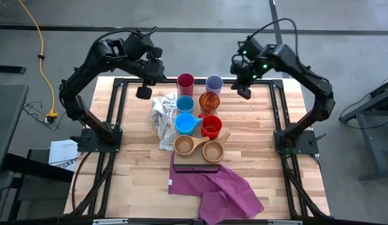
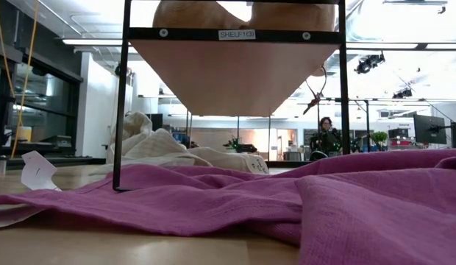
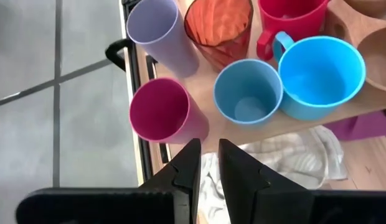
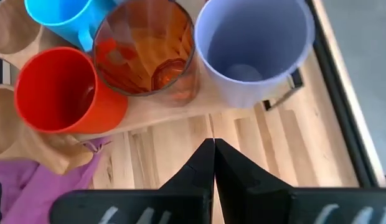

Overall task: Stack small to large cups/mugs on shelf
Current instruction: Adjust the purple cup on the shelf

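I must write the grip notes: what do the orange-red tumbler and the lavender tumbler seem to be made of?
The orange-red tumbler looks like clear tinted plastic, perhaps glass: glossy, and its base shows through the wall. The lavender tumbler looks like opaque plastic with a smooth, matte finish and no see-through.

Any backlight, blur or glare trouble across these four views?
Low view: bright ceiling lights behind, the shelf underside shaded, the purple cloth soft up close. High view: evenly lit. Right wrist view: reflections on the orange tumbler; cups sharp.
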{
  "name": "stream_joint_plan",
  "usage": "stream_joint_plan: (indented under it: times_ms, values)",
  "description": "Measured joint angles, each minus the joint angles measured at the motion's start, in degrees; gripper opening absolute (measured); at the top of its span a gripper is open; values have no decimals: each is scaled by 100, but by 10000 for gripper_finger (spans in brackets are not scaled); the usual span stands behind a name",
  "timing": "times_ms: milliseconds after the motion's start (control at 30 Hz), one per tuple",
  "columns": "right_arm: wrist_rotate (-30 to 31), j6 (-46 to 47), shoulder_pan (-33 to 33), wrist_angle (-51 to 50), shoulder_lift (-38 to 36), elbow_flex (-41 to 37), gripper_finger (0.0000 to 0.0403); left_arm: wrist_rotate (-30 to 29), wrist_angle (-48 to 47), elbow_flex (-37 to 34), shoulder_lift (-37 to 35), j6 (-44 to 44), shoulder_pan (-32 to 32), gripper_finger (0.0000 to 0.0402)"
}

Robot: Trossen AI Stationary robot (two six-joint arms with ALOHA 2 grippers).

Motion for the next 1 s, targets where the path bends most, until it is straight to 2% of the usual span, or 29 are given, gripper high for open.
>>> stream_joint_plan:
  times_ms: [367,533,1000]
  values:
    - [22,366,173,1087,-2,-924,0,-15,-197,-1,-4,-39,0,47]
    - [48,466,164,1528,-2,-1039,0,-15,-213,-2,-4,-40,0,47]
    - [175,532,149,1894,11,-1046,0,-15,-209,-2,-4,-50,-2,46]
